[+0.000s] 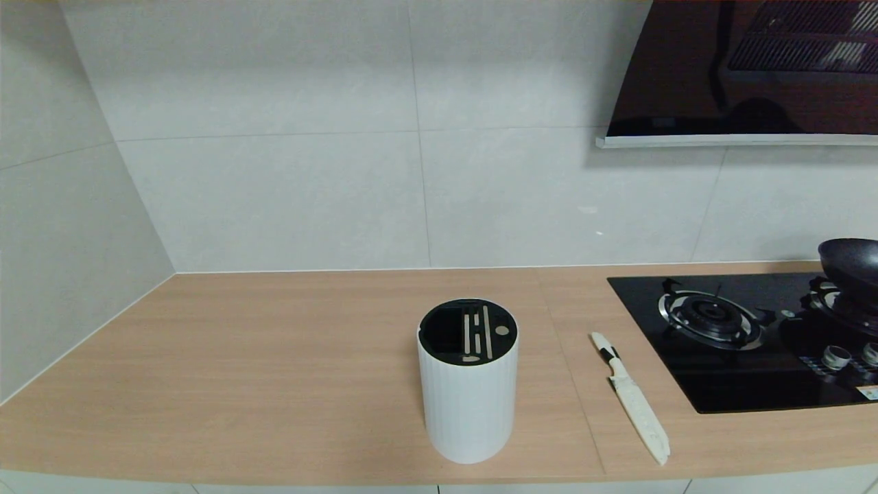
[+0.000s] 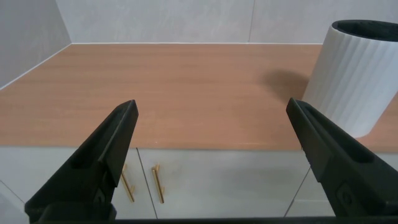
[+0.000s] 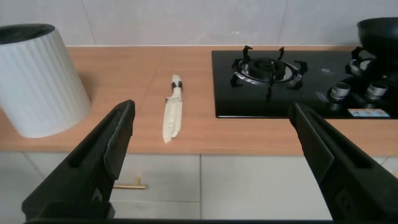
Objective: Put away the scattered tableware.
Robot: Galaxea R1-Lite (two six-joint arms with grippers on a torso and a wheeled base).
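Note:
A white ribbed cylindrical holder (image 1: 468,381) with a black slotted top stands near the counter's front edge. To its right a cream-white knife (image 1: 631,396) lies flat on the wood, handle toward the wall, blade toward the front edge. My left gripper (image 2: 211,124) is open and hangs in front of the counter edge, with the holder (image 2: 356,74) ahead and off to one side. My right gripper (image 3: 211,121) is open too, held before the counter edge with the knife (image 3: 172,114) lying just beyond it and the holder (image 3: 38,78) further to one side.
A black gas hob (image 1: 754,336) with burners and knobs sits at the right, a dark pan (image 1: 850,264) on its far burner. A range hood (image 1: 748,75) hangs above. The wooden countertop (image 1: 274,357) ends at tiled walls on the left and behind. Cabinet doors with gold handles (image 2: 155,183) are below.

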